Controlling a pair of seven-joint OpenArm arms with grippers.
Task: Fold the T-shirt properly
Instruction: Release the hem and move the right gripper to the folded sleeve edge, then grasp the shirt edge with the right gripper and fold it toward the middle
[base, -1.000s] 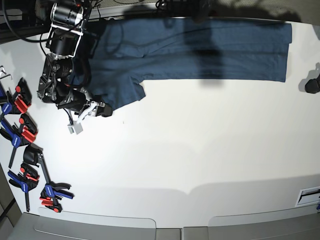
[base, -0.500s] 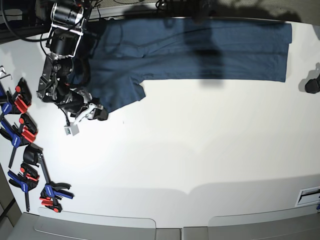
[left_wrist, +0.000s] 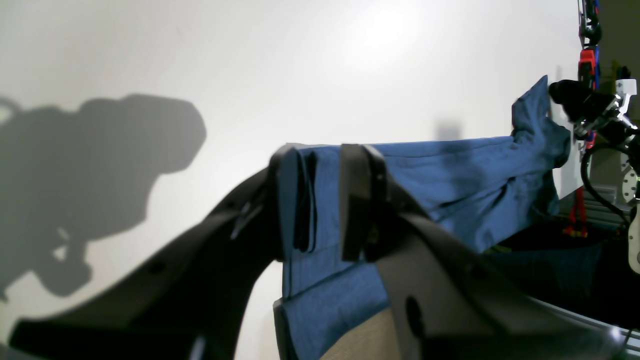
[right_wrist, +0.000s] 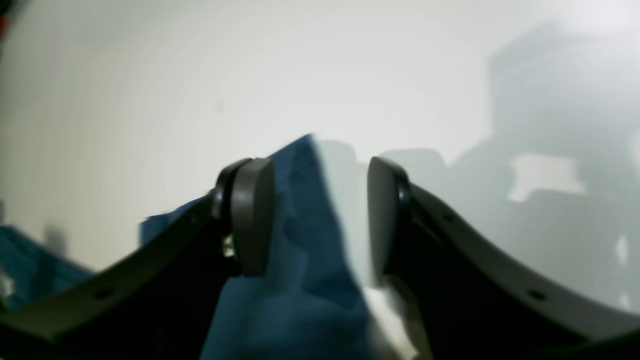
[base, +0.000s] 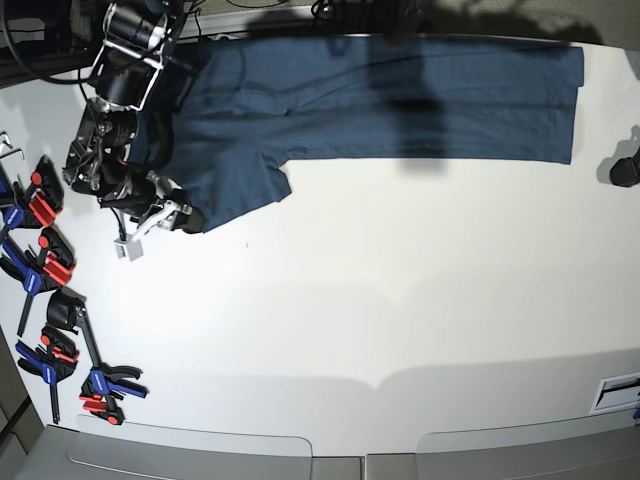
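Teal-blue cotton lies across the lower middle and right of my left wrist view: the T-shirt (left_wrist: 440, 175) runs away from my left gripper (left_wrist: 325, 200), whose two dark fingers (left_wrist: 357, 200) stand a little apart with a folded edge of cloth between them; whether they truly pinch it I cannot tell. At the far end of the cloth, beyond my fingertips, my other arm's tool shows at a raised sleeve corner.

Right wrist view: my right gripper (right_wrist: 320, 215) has its two pads (right_wrist: 252, 215) apart, and a blurred point of the T-shirt lies between them, nearer one pad, against the white table (right_wrist: 150, 75). The jaws are not closed on it.

Base view: one T-shirt (base: 400, 95) lies flat along the table's far edge, one sleeve hanging toward my right gripper (base: 185, 218). Compared with the frames of a second and half a second ago, this gripper has drawn back toward the table's side and now sits at the sleeve's outer corner; the cloth itself has not shifted. I judge this a re-approach for a grasp on the sleeve, so folding has hardly advanced. My left gripper is only a dark shape at the view's edge beside the hem. Clamps (base: 45, 270) lie beside my right arm: about six, though they overlap.
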